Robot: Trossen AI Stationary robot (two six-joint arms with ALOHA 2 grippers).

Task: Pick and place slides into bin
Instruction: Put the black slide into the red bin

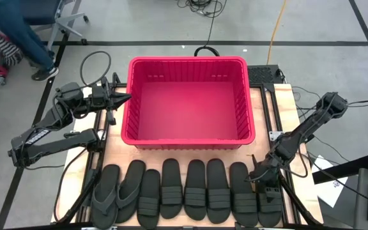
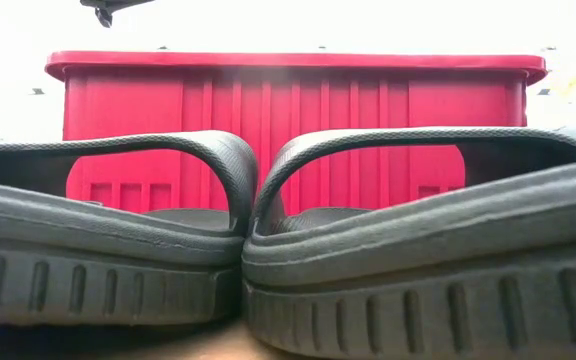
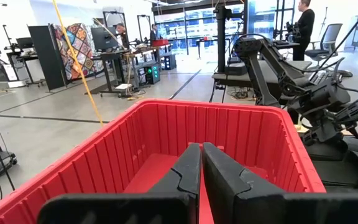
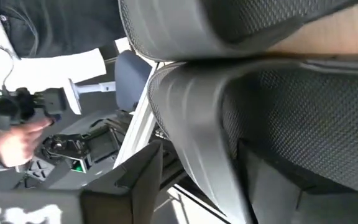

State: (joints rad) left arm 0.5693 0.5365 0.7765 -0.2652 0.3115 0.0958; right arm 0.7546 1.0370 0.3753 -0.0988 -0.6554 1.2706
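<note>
High view: right hand (image 1: pixel 261 177) is low at the right end of the slides (image 1: pixel 190 190) row, fingers spread w/ one each side of the outermost slide's edge, not clamped. Rest of the row runs off to its left along the surface (image 1: pixel 268 105) front edge, pairs touching. Bin (image 1: pixel 188 102) sits just behind the row, nothing between. Left hand (image 1: pixel 124 98) waits pressed together at bin's left rim. Cables lie on the floor beyond.

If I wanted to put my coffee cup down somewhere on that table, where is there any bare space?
Mostly inside the red bin, whose floor is bare. A narrow wood strip runs between the bin's front wall and the row of sandals. The front edge is crowded: sandals lie side by side, and the right gripper is down at the rightmost one. The left gripper sits by the bin's left rim.
</note>
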